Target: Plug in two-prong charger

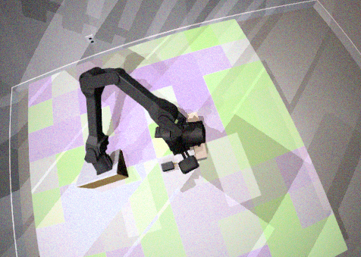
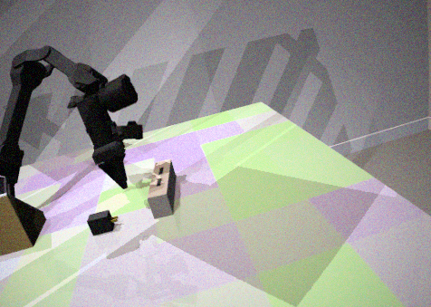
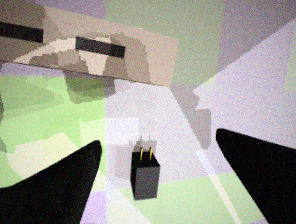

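The black two-prong charger point(image 1: 167, 166) point(image 2: 100, 223) point(image 3: 146, 180) lies on the table. Its brass prongs point toward the side of the power strip in the exterior view and up the picture in the wrist view. The pale power strip point(image 1: 201, 152) point(image 2: 160, 202) point(image 3: 152, 65) shows two dark slots in its top face in the exterior view. The arm hides much of it in the top view. My gripper point(image 3: 158, 139) is open and empty, with its fingers wide apart. It hangs above the table near the charger, which appears between and below the fingertips in the wrist view.
A wedge-shaped block point(image 1: 102, 181) point(image 2: 15, 229) with a brown face stands at the arm's base, left of the charger. The table point(image 1: 243, 103) point(image 2: 253, 146) has a patchwork of green, lilac and white with hard shadows. A small outlet-like plate point(image 1: 90, 39) shows beyond its far edge.
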Controlling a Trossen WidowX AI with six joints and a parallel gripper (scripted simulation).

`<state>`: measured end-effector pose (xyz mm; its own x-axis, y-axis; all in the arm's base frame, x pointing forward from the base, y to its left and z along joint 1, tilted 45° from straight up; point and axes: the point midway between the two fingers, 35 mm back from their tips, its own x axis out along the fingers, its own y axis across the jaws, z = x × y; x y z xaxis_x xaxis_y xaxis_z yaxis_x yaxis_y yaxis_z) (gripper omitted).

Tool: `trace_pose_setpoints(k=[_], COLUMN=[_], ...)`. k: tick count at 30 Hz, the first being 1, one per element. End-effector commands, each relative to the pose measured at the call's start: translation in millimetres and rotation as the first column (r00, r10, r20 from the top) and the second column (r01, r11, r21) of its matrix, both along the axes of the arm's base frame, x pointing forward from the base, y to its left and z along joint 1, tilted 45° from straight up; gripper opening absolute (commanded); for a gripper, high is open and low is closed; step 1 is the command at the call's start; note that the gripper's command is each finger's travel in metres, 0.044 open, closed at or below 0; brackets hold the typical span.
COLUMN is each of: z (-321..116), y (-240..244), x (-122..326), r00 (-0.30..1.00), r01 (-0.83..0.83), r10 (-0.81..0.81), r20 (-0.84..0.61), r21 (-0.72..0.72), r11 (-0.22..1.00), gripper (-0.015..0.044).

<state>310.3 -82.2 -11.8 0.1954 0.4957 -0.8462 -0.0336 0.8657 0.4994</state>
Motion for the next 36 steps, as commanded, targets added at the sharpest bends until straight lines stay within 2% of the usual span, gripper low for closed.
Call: trace_pose_setpoints(k=[1,10,36], z=[-11,-25,-49], y=[4,14,34], x=[-25,-79,-74], r00=[0.997,0.972,0.971], r01=[0.004,0.053,0.055], r10=[0.001,0.007,0.007], r20=[-0.074,-0.236,-0.238], r21=[0.068,0.247,0.251], r11=[0.998,0.968,0.966], gripper=[0.044,0.044,0.044])
